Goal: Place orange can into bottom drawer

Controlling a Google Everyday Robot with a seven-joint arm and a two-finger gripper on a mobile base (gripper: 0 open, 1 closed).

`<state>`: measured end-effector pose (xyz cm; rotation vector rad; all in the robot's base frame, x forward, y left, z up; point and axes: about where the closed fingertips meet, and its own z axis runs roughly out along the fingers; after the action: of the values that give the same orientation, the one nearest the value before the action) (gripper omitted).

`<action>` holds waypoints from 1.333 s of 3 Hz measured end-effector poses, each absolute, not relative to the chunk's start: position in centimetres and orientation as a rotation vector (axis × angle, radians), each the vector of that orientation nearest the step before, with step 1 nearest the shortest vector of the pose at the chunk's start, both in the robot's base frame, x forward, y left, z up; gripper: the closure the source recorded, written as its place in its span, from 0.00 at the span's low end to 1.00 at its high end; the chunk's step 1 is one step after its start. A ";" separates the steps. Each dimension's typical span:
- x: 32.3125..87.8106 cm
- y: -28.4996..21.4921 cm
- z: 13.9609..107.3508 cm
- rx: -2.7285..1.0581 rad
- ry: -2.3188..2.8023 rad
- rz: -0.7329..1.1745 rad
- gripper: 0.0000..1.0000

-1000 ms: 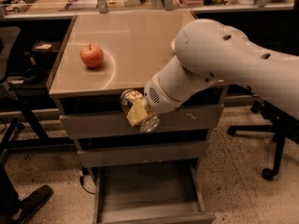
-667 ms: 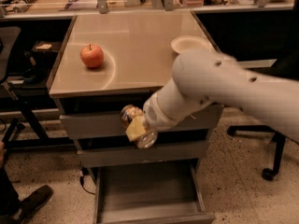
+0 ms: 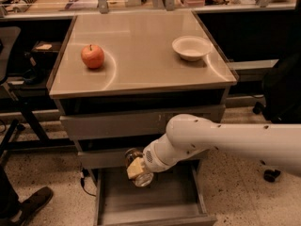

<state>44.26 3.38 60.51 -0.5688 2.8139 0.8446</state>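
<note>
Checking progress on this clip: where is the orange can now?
In the camera view, the orange can is low centre, held in the gripper above the open bottom drawer.

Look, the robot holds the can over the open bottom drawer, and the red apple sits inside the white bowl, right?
Not quite. In the camera view the apple is not in the white bowl; it sits on the bare cabinet top, well apart from it. The rest is right: the gripper holds the orange can over the open bottom drawer.
</note>
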 end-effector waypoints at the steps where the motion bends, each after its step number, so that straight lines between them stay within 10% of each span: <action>1: 44.3 3.4 60.5 -0.569 2.814 0.845 1.00; 4: 45.5 2.7 52.8 -0.420 2.901 0.923 1.00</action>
<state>45.49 2.66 52.78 -0.4196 2.9007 0.9228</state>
